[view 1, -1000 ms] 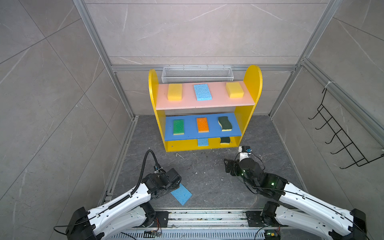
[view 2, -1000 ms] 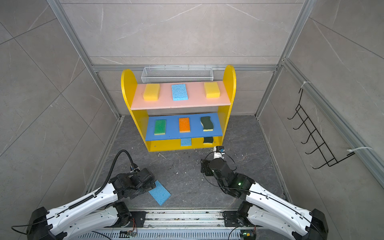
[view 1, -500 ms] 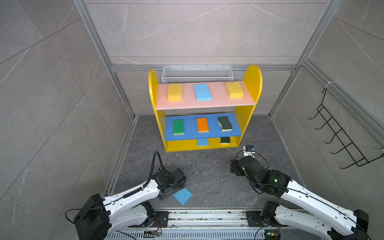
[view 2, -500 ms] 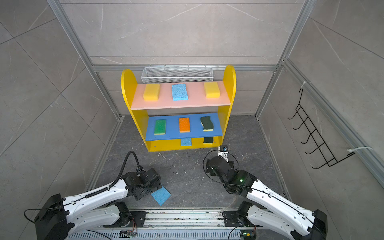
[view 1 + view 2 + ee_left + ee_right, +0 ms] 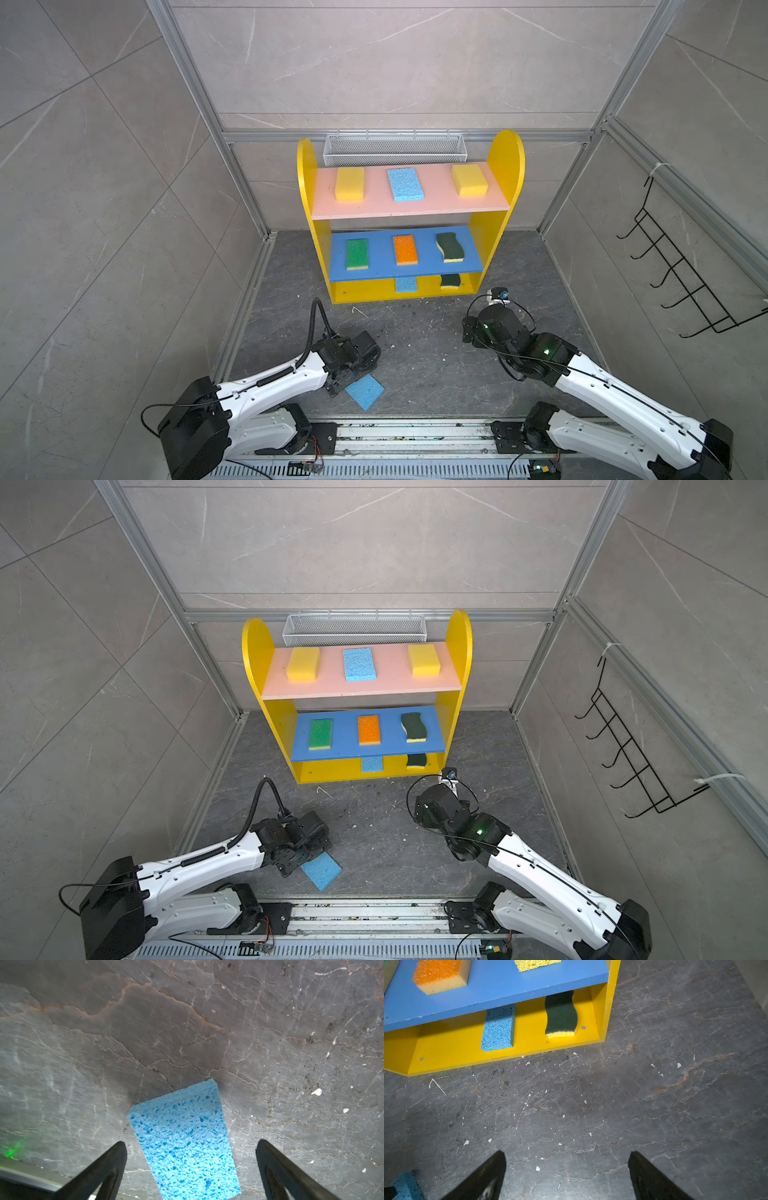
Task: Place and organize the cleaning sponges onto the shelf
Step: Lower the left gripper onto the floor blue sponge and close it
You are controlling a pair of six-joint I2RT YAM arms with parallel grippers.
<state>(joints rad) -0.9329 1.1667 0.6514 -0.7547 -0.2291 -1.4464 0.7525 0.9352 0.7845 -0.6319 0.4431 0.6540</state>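
One light blue sponge (image 5: pixel 365 391) (image 5: pixel 321 870) lies flat on the dark floor near the front rail. My left gripper (image 5: pixel 191 1142) hovers over it, open, with a finger on each side and not touching the sponge (image 5: pixel 185 1138). The shelf (image 5: pixel 505 153) (image 5: pixel 459 629) holds two yellow sponges (image 5: pixel 350 184) and a light blue one (image 5: pixel 405 184) on the pink board. A green (image 5: pixel 357 253), an orange (image 5: pixel 405 249) and a wavy dark green sponge (image 5: pixel 450 247) lie on the blue board. A light blue (image 5: pixel 498 1028) and a wavy dark green sponge (image 5: pixel 560 1016) lie on the bottom. My right gripper (image 5: pixel 566 1152) is open and empty above bare floor in front of the shelf.
A white mesh basket (image 5: pixel 395 148) hangs on the back wall behind the shelf. A black wire hook rack (image 5: pixel 681 266) is on the right wall. The metal rail (image 5: pixel 395 432) carrying both arm bases runs along the front edge. Small white crumbs dot the floor.
My left gripper has moved slightly right over the floor sponge and opened wider. My right gripper has drawn slightly right and opened a little more. The sponge has not moved.
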